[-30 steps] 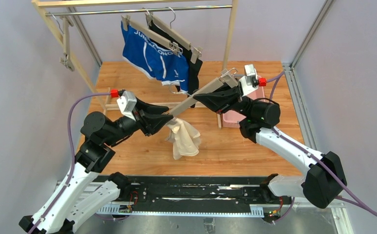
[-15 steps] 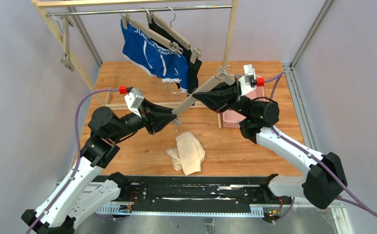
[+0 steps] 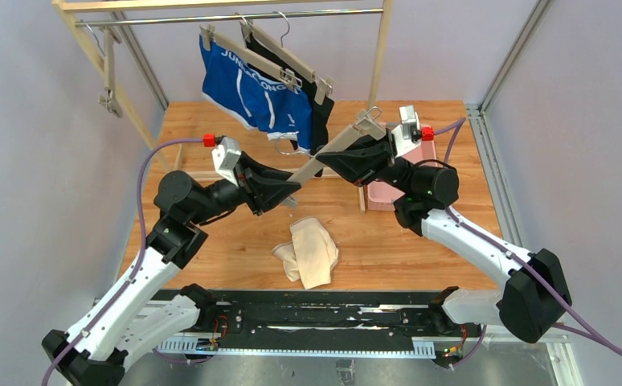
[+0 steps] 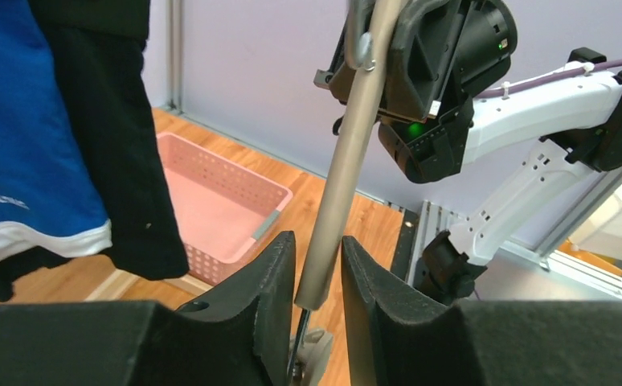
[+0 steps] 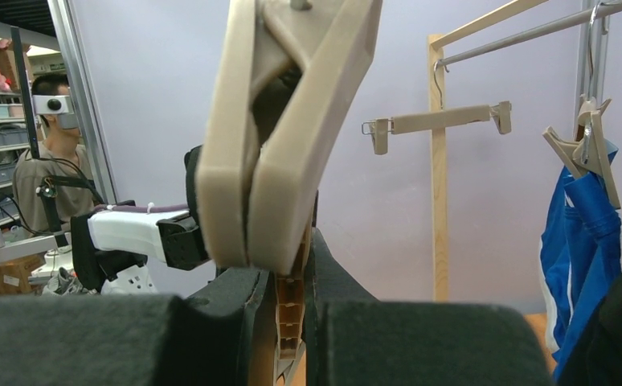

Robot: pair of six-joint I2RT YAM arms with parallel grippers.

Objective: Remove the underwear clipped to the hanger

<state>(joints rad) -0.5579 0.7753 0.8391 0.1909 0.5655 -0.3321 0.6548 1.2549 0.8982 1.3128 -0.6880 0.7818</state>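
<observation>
The cream-white underwear (image 3: 308, 251) lies crumpled on the wooden table, free of any clip. A beige clip hanger (image 3: 332, 149) slants in the air between both arms. My right gripper (image 3: 341, 157) is shut on its upper part; in the right wrist view the ribbed bar sits between my right gripper's (image 5: 290, 257) fingers, behind a closed clip (image 5: 284, 121). My left gripper (image 3: 294, 190) is closing round the lower end, and the bar (image 4: 348, 145) stands between its narrow jaws (image 4: 318, 241). Blue underwear (image 3: 247, 92) and black underwear (image 3: 320, 121) hang clipped on the rail.
A pink basket (image 3: 388, 193) sits on the table under the right arm, also visible as the pink basket (image 4: 211, 193) in the left wrist view. An empty hanger (image 3: 108, 72) hangs at the rail's left end. The wooden rack's post (image 3: 382, 56) stands behind the right gripper.
The cream-white underwear dropped from the hanger's lower clip onto the table. My left arm slid right along the hanger. The right arm barely moved.
</observation>
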